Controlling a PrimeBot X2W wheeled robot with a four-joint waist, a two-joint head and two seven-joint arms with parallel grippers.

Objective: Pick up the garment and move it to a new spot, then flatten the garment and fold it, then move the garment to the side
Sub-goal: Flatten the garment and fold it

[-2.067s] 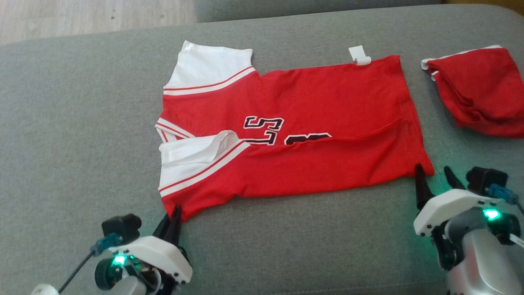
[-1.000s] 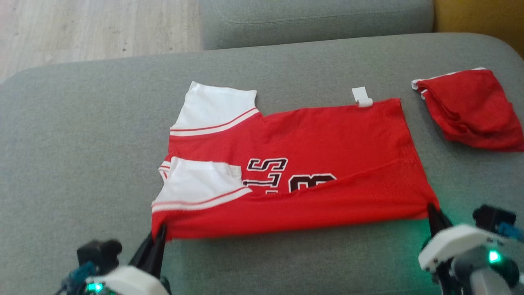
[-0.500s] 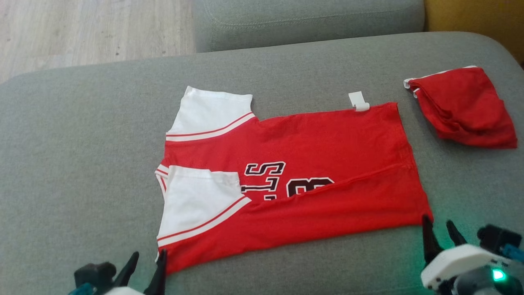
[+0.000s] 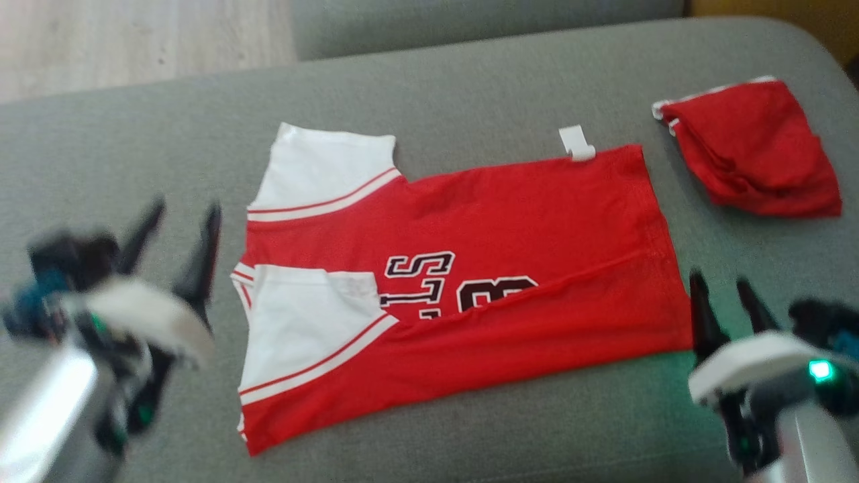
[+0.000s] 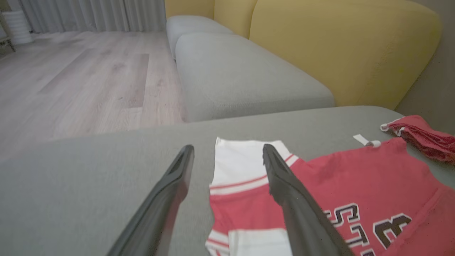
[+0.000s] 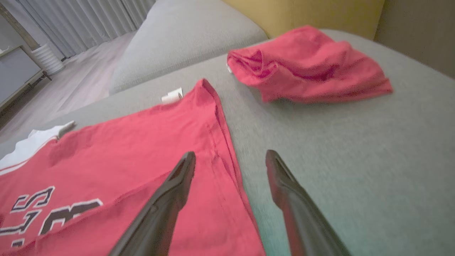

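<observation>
**Soft jersey, both hands free**

The red jersey (image 4: 470, 268) lies spread on the grey sofa seat (image 4: 470, 80), collar end towards your left and hem (image 4: 661, 221) towards your right. Its near long edge is already turned up over the lower part of the numbers.

Your left hand (image 4: 186, 206) hovers just beside the collar end, fingers spread and holding nothing. Your right hand (image 4: 718, 280) sits just off the near hem corner, likewise spread and empty.

Expect thin, limp, light cloth. It will probably sag between two grips and drag on the seat's rough weave rather than slide, so lift before you carry.

Pinch at edges and corners, not mid-panel. The far white sleeve (image 4: 322, 168) looks the likely hold for the left, and the far hem corner by the small white tag (image 4: 577, 144) for the right (catch both layers, or the fold may peel open).

Keep well apart from the second red garment (image 4: 751, 147).
</observation>
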